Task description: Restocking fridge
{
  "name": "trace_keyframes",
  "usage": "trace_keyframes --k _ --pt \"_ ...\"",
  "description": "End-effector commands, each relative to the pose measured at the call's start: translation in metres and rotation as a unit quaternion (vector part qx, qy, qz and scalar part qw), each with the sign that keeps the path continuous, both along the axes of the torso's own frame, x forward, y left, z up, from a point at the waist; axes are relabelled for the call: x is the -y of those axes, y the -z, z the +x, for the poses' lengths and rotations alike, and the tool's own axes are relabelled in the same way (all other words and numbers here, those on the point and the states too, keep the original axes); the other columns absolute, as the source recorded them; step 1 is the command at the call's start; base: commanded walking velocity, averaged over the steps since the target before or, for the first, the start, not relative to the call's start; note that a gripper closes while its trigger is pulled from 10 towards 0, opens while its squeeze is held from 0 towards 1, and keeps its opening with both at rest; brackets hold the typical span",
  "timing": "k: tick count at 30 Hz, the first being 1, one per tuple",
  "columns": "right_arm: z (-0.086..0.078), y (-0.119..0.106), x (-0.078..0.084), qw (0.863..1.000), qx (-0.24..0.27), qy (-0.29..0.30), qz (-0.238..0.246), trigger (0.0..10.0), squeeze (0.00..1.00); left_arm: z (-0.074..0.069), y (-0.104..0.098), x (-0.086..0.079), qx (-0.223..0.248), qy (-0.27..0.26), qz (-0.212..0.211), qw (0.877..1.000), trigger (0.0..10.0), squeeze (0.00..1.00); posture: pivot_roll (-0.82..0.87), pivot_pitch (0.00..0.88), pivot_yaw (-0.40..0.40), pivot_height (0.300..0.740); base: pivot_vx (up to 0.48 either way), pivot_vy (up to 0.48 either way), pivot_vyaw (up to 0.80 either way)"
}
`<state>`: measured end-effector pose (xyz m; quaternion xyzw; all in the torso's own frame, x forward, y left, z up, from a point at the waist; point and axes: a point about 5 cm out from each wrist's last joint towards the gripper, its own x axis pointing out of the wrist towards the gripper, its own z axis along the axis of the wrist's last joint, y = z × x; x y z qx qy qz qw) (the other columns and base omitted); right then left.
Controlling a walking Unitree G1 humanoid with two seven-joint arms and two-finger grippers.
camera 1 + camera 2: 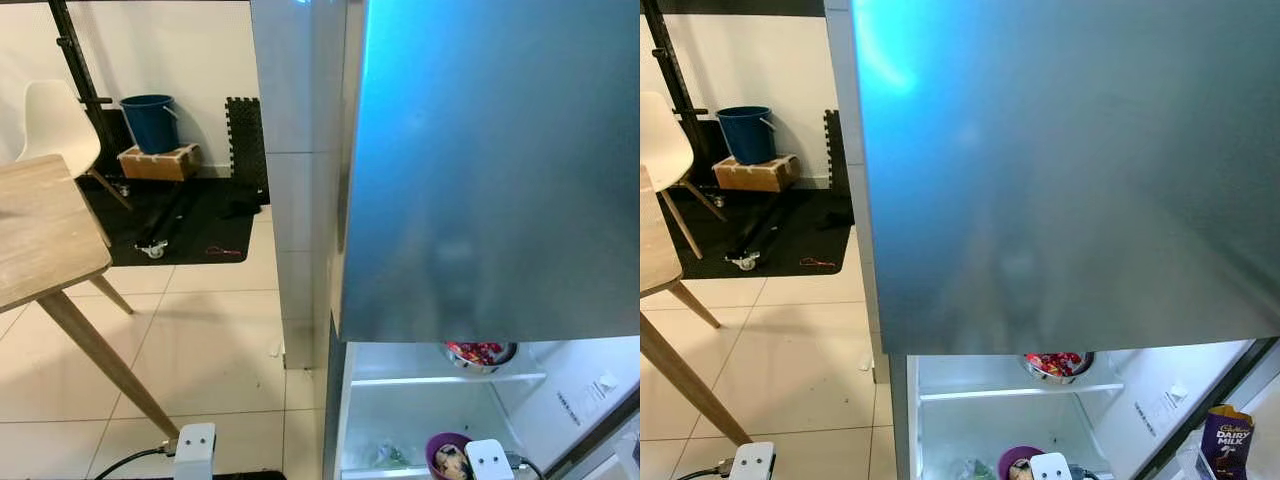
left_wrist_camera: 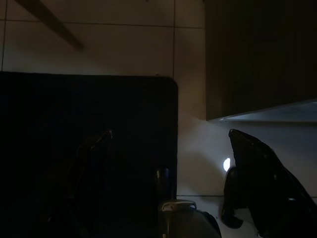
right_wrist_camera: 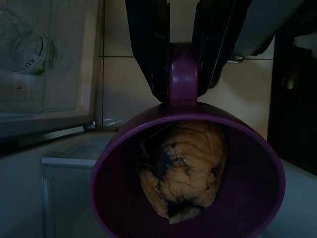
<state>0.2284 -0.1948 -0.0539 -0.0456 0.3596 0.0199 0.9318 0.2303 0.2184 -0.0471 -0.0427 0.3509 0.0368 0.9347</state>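
Note:
The fridge has its steel upper door [image 1: 490,170] closed and its lower compartment [image 1: 420,410] open in front of me. My right gripper [image 3: 183,74] is shut on the handle of a purple cup [image 3: 188,168], which holds a brown lump of food [image 3: 181,171]. The cup [image 1: 447,455] hangs low at the mouth of the open compartment, just below the glass shelf [image 1: 440,380]. On that shelf stands a metal bowl [image 1: 480,353] with red contents. My left gripper [image 2: 171,134] hangs open over a dark mat and floor tiles, holding nothing.
A wooden table [image 1: 40,230] and a white chair [image 1: 55,125] stand to the left. A blue bucket [image 1: 150,120] on a cardboard box [image 1: 158,162] sits by a black floor mat [image 1: 190,225]. A chocolate pack [image 1: 1225,440] sits in the door rack. A bottle [image 3: 29,54] lies in a drawer.

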Motion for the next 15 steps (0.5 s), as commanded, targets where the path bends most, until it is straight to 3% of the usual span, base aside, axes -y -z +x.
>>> trace_keyframes --k 1,10,15 --pt "0.0012 -0.0016 0.0015 1.000 0.007 0.004 0.001 10.0 0.00 -0.0049 0.0026 -0.0026 -0.008 0.000 0.004 1.000 10.0 0.00 -0.05 0.088 -0.010 0.734 0.000 -0.480 0.00" --pt "0.0025 -0.0024 0.0013 1.000 0.009 0.005 0.001 10.0 0.00 -0.0037 0.0021 -0.0023 -0.006 -0.004 0.002 1.000 10.0 0.00 -0.05 0.089 -0.010 0.734 0.000 -0.480 0.00" --pt "0.0026 -0.0024 0.0010 1.000 0.009 0.005 0.001 10.0 0.00 -0.0037 0.0019 -0.0028 -0.004 -0.013 -0.001 1.000 10.0 0.00 -0.05 0.088 -0.011 0.734 0.000 -0.127 0.00"
